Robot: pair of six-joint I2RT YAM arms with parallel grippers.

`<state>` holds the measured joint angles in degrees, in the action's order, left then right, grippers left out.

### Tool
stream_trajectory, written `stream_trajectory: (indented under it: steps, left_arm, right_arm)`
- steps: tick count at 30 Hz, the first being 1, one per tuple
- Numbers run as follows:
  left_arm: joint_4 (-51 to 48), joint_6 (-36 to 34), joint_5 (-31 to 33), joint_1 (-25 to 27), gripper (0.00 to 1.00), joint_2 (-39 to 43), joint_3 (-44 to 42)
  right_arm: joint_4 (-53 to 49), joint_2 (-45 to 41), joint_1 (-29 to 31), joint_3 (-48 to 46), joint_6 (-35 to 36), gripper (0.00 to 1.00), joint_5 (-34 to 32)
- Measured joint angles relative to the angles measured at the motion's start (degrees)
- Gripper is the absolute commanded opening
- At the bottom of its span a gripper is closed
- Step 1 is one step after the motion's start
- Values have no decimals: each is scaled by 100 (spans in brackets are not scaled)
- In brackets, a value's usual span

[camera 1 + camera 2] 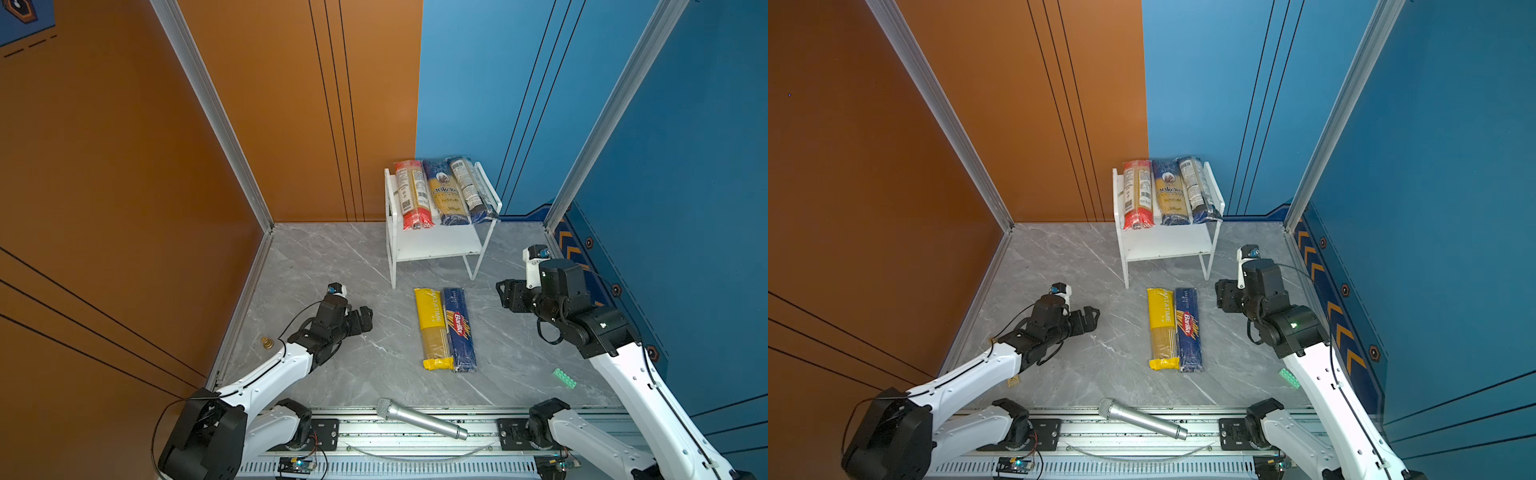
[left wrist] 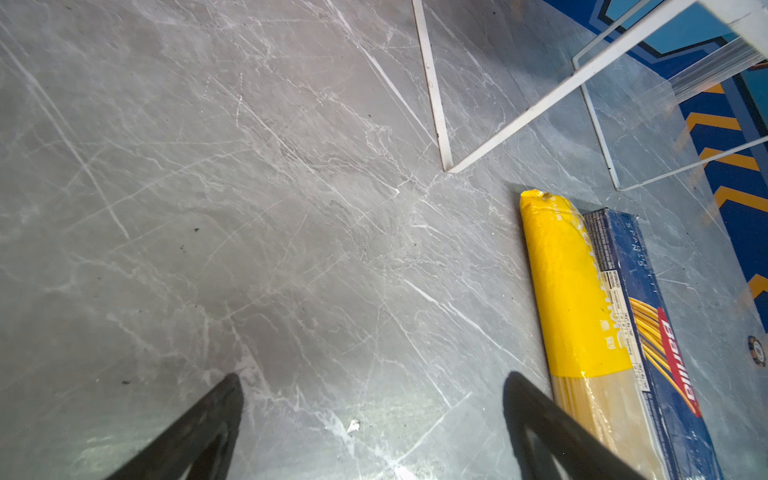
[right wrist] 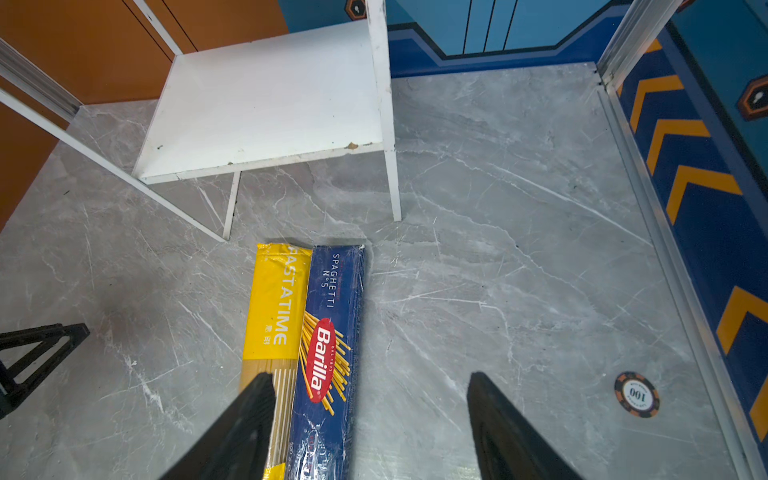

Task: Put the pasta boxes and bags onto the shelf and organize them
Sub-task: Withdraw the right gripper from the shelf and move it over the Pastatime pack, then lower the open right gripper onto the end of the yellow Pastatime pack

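Yellow bag [image 3: 274,299] is glossy plastic; blue Barilla box [image 3: 332,291] shiny; shelf [image 3: 266,95] matt white board; table [image 3: 498,249] smooth, marble-look.

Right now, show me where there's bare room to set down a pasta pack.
The shelf's lower board is bare. The top board is crowded: red-ended bag, yellow-navy bag, dark bag side by side. On the table, bare patches lie between left gripper and yellow bag, and between blue box and right gripper.
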<state>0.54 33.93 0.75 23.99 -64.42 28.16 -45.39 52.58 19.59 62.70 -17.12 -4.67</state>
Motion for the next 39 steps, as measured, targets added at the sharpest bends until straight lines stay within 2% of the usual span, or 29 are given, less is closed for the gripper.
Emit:
stream_trajectory:
  steps: [8,17,27,39]
  left_arm:
    - [136,66,-129,15,98,-205,55]
    - [232,236,-190,190,98,-247,55]
    - [306,474,-190,509,98,-282,92]
    - [920,973,-483,647,98,-487,81]
  right_arm:
    - [350,-334,313,-1075,-634,72,212]
    - [1023,-330,1093,-2205,-1300,71,155]
    - [1766,-118,1733,-2710,-1716,72,72]
    - [2371,83,1862,-3075,-1902,72,227]
